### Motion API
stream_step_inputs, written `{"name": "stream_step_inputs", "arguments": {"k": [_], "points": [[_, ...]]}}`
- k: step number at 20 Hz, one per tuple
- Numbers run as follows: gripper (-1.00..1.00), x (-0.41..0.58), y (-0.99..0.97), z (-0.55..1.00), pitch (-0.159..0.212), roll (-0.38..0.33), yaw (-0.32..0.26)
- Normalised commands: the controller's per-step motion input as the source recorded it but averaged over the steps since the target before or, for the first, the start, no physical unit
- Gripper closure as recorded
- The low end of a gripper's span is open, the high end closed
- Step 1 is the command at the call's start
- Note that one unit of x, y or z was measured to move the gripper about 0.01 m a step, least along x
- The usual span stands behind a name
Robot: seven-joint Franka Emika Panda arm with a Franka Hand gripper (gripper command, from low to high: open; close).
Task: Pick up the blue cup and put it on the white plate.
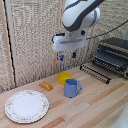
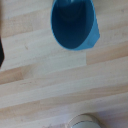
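While the end effector (image 1: 67,56) hangs in the air well above the desk (image 1: 95,107), its two blue-tipped fingers (image 1: 61,57) stand apart with nothing between them — open and empty. Below it, the cobalt cup (image 1: 72,88) stands upright on the pale wooden planks, its handle turned toward the exterior view's right. A low yellow bowl (image 1: 64,77) sits just behind the cup, and a small orange-brown block (image 1: 46,86) lies near the bowl, toward the exterior view's left. Farther to that side, well apart from the cup, the alabaster dining ware (image 1: 26,106) lies flat near the desk's front edge. A dark wire rack (image 1: 111,60) stands at the back on the exterior view's right. From the wrist view the cup (image 2: 74,25) shows its open mouth from above — the inside dark blue.
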Motion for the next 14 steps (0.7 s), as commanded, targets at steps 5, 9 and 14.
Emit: {"name": "stream_step_inputs", "arguments": {"k": [5,9,14], "points": [[-1.0,-0.235,-0.39,-0.32,0.0,-0.012,0.06],[-1.0,-0.079,-0.44,-0.33,0.0,-0.009,0.101],[-1.0,-0.012,-0.47,-0.33,0.0,-0.005,0.109]]}}
